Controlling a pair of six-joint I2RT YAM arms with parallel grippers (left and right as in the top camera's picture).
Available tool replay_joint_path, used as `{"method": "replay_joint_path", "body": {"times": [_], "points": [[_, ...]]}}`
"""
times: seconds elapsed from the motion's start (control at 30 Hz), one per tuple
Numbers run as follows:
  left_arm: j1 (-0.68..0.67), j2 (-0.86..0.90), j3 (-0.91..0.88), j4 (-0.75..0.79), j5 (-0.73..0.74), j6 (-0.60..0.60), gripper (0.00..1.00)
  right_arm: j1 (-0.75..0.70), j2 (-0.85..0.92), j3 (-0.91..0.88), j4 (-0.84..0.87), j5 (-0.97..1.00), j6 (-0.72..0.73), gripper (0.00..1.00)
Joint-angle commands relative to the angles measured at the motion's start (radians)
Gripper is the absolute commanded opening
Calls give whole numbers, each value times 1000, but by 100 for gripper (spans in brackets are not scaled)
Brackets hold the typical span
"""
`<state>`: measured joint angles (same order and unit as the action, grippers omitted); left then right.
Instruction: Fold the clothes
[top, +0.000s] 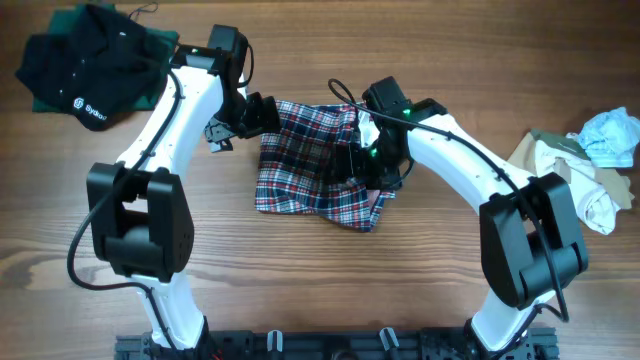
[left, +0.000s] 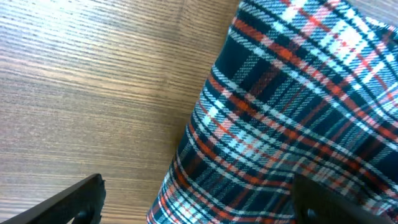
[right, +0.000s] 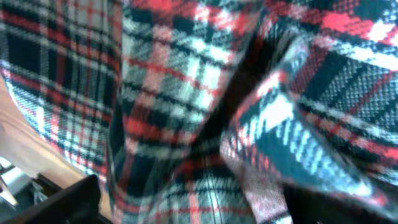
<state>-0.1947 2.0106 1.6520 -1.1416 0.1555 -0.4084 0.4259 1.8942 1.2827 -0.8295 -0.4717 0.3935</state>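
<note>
1. Your plaid cloth (top: 310, 165) lay in the middle of the table (top: 300, 290), between the two arms. It was bunched into a rough, uneven block, not flat. Its lower right corner stuck out to a point.
2. Your left gripper (top: 258, 115) sat at the cloth's upper left corner, right at the fabric edge.
3. In the left wrist view its fingers (left: 81, 196) stood far apart. One was over bare wood and the other over plaid, with the cloth's edge running between them. The jaws were spread and nothing was pinched.
4. Your right gripper (top: 368, 160) was low over the right-hand part of the cloth, on the rumpled folds there.
5. The right wrist view was very close and blurred. The fingers (right: 62, 202) showed at the two bottom corners, wide apart, with a raised fold of plaid between them. The jaws were spread and no clamp on the fabric showed. I couldn't tell whether the pads touched the cloth.
6. A black garment (top: 90, 65) with white print lay at the far left corner of the table, well apart from the plaid.
7. A pile of light clothes (top: 585, 165) in beige, white and pale blue lay at the right edge, also well apart.
</note>
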Motion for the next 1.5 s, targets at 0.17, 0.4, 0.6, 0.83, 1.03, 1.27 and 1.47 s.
{"method": "replay_joint_path", "body": {"times": [0.17,0.4,0.6,0.83,1.03,1.27,1.47], "points": [[-8,29,-5,13,42,12,95,5,-19,-18,34,66,84,11],[-15,55,-5,33,42,12,95,-33,-19,-17,89,109,75,4],[-15,55,-5,35,41,13,95,-89,-19,14,138,109,11,4],[-15,55,-5,35,34,13,96,-106,-19,36,152,108,-21,4],[-16,55,-5,45,34,13,96,-106,-21,77,136,119,-28,4],[-16,55,-5,46,34,13,97,-117,-20,122,77,320,-29,4],[-16,55,-5,46,35,12,98,-129,-19,119,72,413,-57,50]]}}
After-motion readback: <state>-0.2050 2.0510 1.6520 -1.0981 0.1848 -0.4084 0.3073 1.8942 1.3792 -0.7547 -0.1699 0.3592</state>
